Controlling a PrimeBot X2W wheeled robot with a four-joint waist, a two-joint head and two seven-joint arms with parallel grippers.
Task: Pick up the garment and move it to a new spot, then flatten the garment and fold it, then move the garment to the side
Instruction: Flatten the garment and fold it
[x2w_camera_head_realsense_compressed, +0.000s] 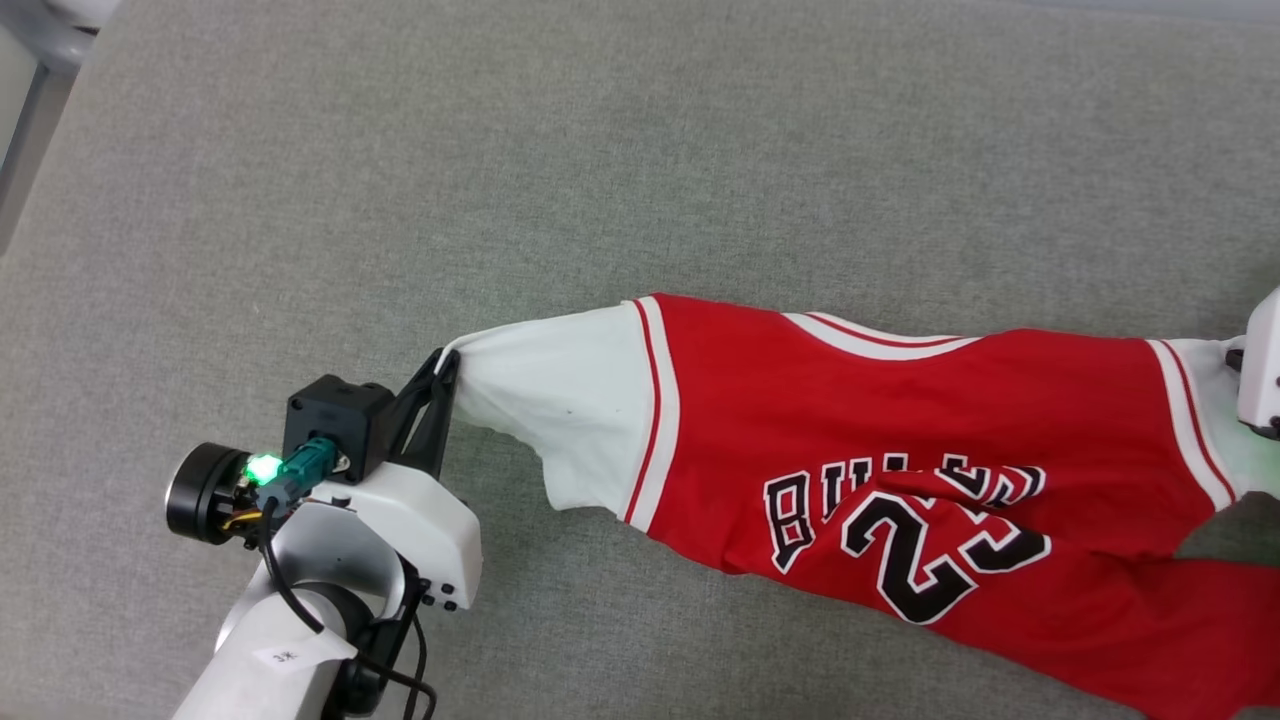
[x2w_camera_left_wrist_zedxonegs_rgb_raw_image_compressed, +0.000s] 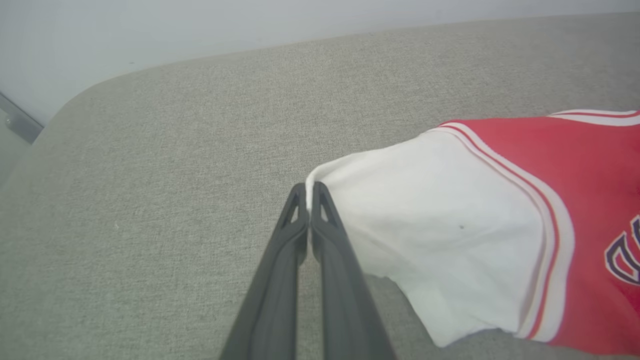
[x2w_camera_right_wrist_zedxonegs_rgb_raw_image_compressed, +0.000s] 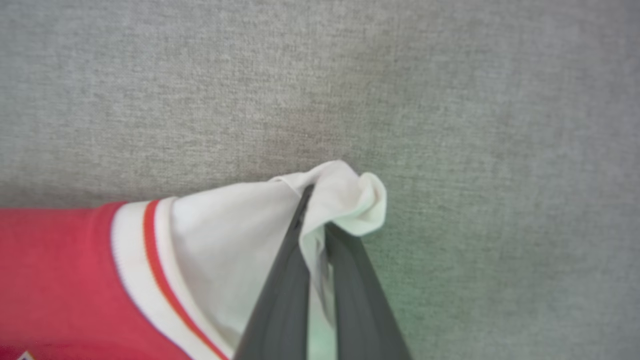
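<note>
Left pincer (x2w_camera_left_wrist_zedxonegs_rgb_raw_image_compressed: 309, 194) clamping garment (x2w_camera_head_realsense_compressed: 800, 420) sleeve, right pincer (x2w_camera_right_wrist_zedxonegs_rgb_raw_image_compressed: 316, 215) likewise, lettering "BULLS 23"

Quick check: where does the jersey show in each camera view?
Head view: garment spans centre to right edge, sleeve in left end effector.
Left wrist view: garment at right, sleeve tip pinched at centre.
Right wrist view: garment lower left, sleeve in right end effector.
Shared landmark: grey fabric surface.
</note>
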